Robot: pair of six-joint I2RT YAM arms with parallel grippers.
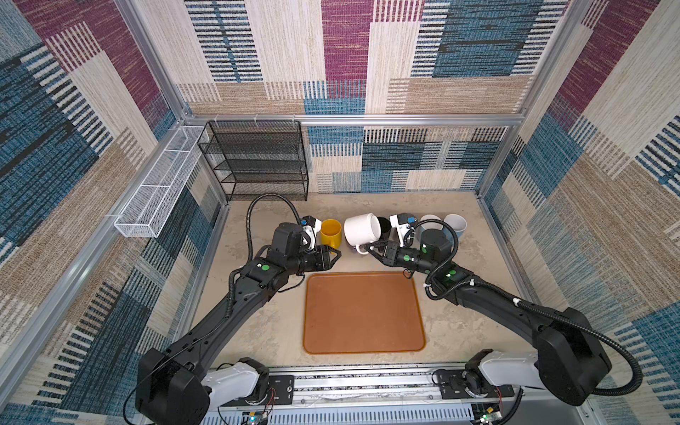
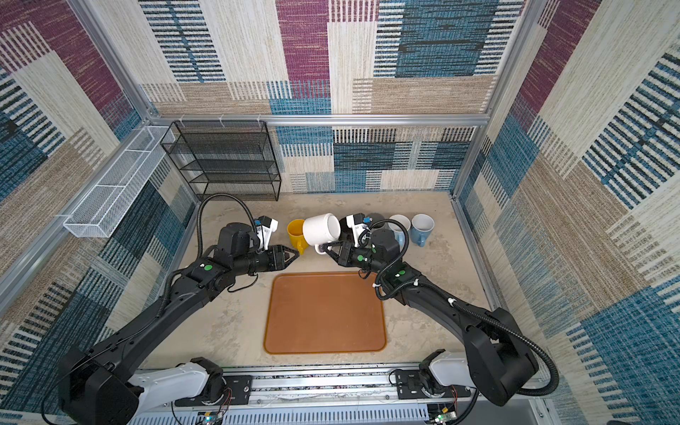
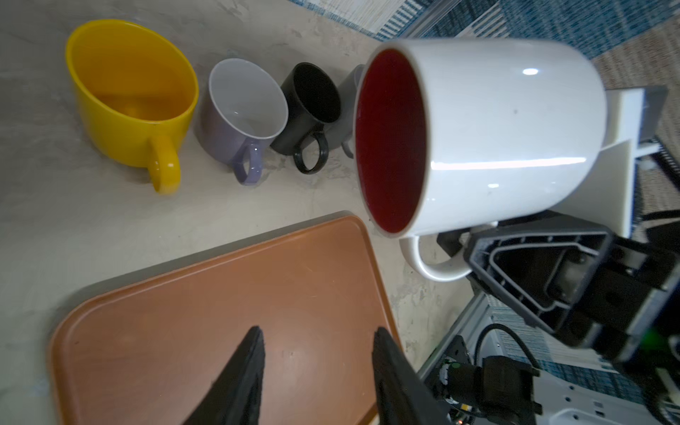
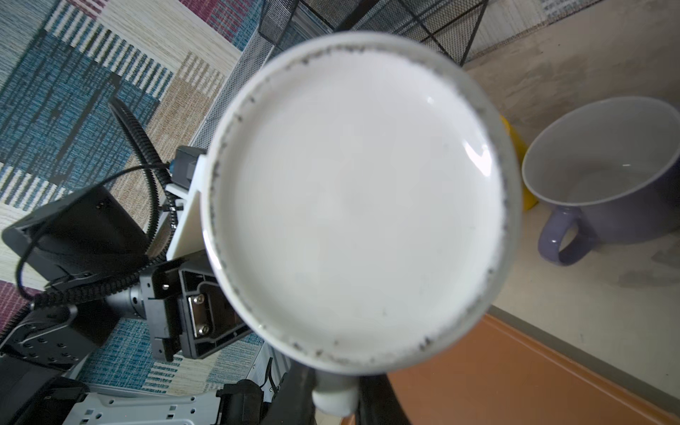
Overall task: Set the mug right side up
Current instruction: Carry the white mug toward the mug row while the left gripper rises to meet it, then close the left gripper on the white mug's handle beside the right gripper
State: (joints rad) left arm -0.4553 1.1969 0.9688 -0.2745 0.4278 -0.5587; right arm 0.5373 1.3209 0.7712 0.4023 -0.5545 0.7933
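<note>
Mug (image 1: 362, 229) (image 2: 322, 229): white outside, red inside; off the bench (image 1: 454, 338), held on its side in the air over the middle of the bench, towards the far edge, just past the far rim of the tray (image 1: 364, 312).
Mouth: turned towards the left edge of the bench; red inside open to the left wrist view (image 3: 496, 136).
Base: turned towards the right edge; fills the right wrist view (image 4: 353, 198).
Handle (image 3: 427, 257): on the lower, near side of the mug, pinched between the right jaws.
Right jaws: clenched on the handle, reaching in from the right, under the mug's body.
Left jaws: released, nothing between the fingers (image 3: 243, 371); just left of the mug and lower than its mouth, apart from it, pointing towards the handle.
Gap between the two pairs of jaws: small, with the handle on the right-hand side of it.
Yellow mug (image 1: 330, 232) (image 3: 132, 95): upright on the bench, just left of the white one, behind the left jaws.
Purple mug (image 3: 243, 110) (image 4: 607, 173): upright, mostly hidden under the white one in both top views.
Black mug (image 3: 312, 103): upright, next in the row towards the right edge.
Tray: brown, flat on the bench, between the mug row and the near edge.
</note>
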